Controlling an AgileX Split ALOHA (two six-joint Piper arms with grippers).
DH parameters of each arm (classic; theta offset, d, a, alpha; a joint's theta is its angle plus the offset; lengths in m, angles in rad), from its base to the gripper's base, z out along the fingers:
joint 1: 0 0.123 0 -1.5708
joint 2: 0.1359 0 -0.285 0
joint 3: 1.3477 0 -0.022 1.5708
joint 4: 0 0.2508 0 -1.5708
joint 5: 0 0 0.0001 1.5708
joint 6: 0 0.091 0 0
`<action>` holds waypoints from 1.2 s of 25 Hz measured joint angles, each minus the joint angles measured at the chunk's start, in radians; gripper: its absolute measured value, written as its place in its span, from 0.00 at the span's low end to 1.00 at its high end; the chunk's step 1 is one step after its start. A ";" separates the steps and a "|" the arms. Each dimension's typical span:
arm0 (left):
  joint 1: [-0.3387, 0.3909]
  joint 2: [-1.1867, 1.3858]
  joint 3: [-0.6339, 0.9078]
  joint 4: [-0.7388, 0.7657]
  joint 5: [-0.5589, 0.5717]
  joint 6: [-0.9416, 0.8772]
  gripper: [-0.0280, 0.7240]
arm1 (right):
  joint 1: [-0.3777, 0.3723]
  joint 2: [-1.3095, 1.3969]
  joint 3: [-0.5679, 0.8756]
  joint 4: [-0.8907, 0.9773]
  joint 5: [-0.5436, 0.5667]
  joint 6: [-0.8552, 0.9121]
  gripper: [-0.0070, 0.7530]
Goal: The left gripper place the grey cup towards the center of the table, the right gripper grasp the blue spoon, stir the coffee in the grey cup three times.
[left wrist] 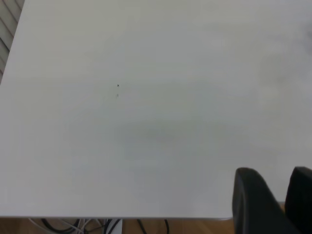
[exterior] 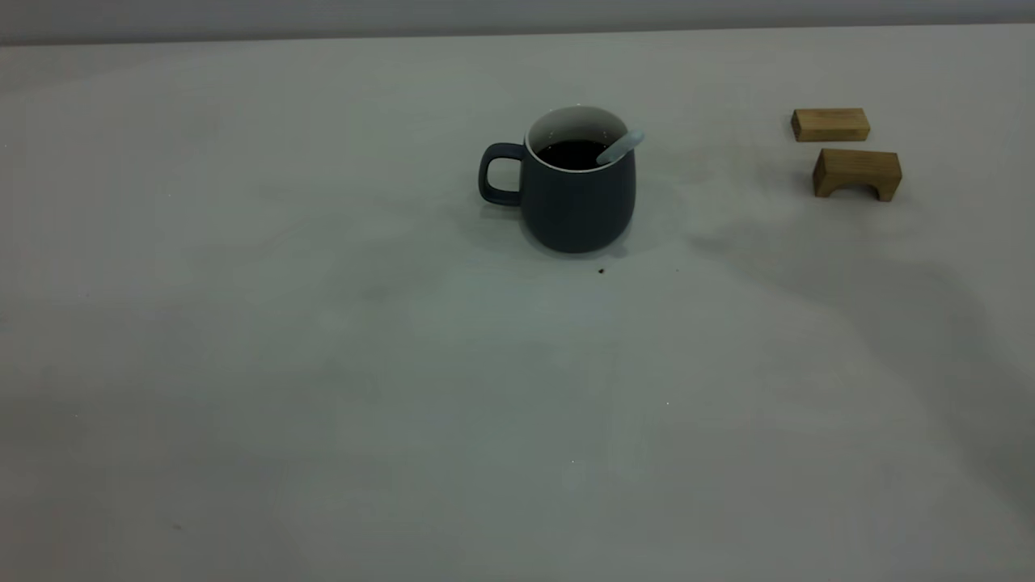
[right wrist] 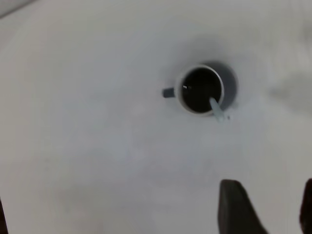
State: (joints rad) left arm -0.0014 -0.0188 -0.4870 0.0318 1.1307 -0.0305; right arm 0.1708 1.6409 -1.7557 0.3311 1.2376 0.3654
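Observation:
The grey cup (exterior: pixel 576 190) stands upright near the middle of the table (exterior: pixel 323 364), its handle (exterior: pixel 500 174) pointing left. Dark coffee (exterior: pixel 572 153) fills it, and the blue spoon (exterior: pixel 621 147) leans in it against the right rim with nothing holding it. In the right wrist view the cup (right wrist: pixel 230 84) and spoon (right wrist: pixel 217 111) lie well ahead of my right gripper (right wrist: pixel 270 183), which is open and empty. My left gripper (left wrist: pixel 274 170) hangs over bare table by its edge, fingers apart with nothing between them. Neither gripper shows in the exterior view.
Two small wooden blocks sit at the far right, a flat one (exterior: pixel 830 124) and an arched one (exterior: pixel 857 172). A dark speck (exterior: pixel 601 271) lies just in front of the cup. The left wrist view shows the table edge (left wrist: pixel 146 217) with cables below.

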 joint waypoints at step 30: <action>0.000 0.000 0.000 0.000 0.000 0.000 0.35 | -0.125 -1.336 0.951 -0.126 0.000 -0.487 0.27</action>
State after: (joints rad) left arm -0.0014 -0.0188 -0.4870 0.0318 1.1307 -0.0305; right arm 0.0458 0.3052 -0.8051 0.2050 1.2376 -0.1213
